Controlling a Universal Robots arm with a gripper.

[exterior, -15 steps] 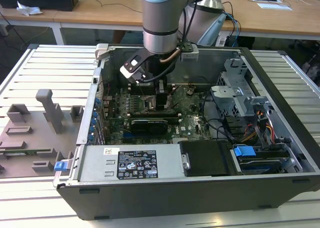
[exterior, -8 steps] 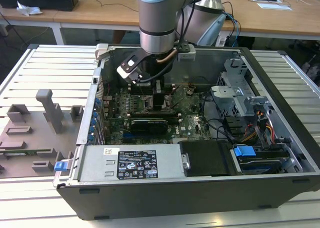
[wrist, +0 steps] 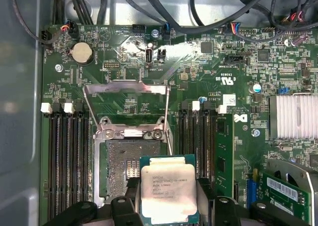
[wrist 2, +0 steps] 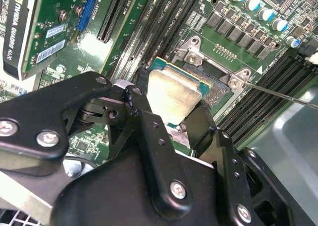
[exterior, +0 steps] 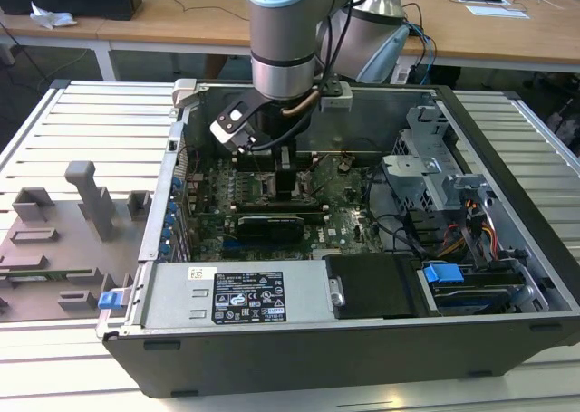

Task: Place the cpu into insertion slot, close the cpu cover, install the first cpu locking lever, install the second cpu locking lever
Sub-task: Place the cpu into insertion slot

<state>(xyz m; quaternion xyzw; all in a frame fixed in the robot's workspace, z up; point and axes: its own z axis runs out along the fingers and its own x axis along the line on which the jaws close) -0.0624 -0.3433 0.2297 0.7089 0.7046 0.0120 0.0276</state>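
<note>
My gripper (wrist: 168, 208) is shut on the cpu (wrist: 168, 188), a pale silver square chip with a thin edge, gripped on two opposite sides by the black fingers (wrist: 124, 206). In the second wrist view the cpu (wrist 2: 171, 97) hangs between the fingers (wrist 2: 201, 124), just above and partly over one corner of the insertion slot (wrist 2: 216, 87). The insertion slot (wrist: 130, 164) shows its bare dark pin field. The cpu cover (wrist: 126, 87) stands swung up and open behind the slot. In the exterior view my gripper (exterior: 285, 177) reaches down into the computer case (exterior: 507, 100).
Black memory slots (wrist: 67, 156) flank the insertion slot on both sides. A thin lever wire (wrist 2: 283, 94) sticks out beside it. A graphics card (wrist: 288, 186) and a finned heatsink (wrist: 293, 116) lie nearby, with cables (wrist: 198, 7) behind. Grey fixtures (exterior: 91, 199) stand at the exterior view's left.
</note>
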